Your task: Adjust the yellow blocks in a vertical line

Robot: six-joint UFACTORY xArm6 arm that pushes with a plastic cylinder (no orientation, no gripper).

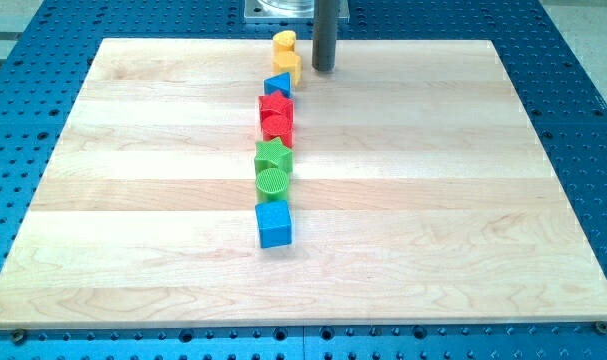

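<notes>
In the camera view we see a pale wooden bench lying on a blue perforated base. Our landmark is the blue cube, the block closest to the view's bottom. All the other blocks run from it in a near-straight column toward the view's top.

Just above the blue cube sits a green cylinder, and touching that, a green star-shaped block. Above the green pair come two red blocks pressed together: a red cylinder-like block and a red star-shaped block. Further up from the blue cube is a small blue triangular block.

The task's things lie at the far end of the column from the blue cube: a yellow block whose shape we cannot make out clearly, touching the blue triangular block, and a second, rounded yellow block just above it, at the bench's top edge. The two yellow pieces touch and sit slightly to the view's right of the blue cube's line.

We carry no hand, only a dark rod, so there is no open or closed state to tell. My tip rests far above the blue cube, just to the view's right of the lower yellow block, with a narrow gap between them.
</notes>
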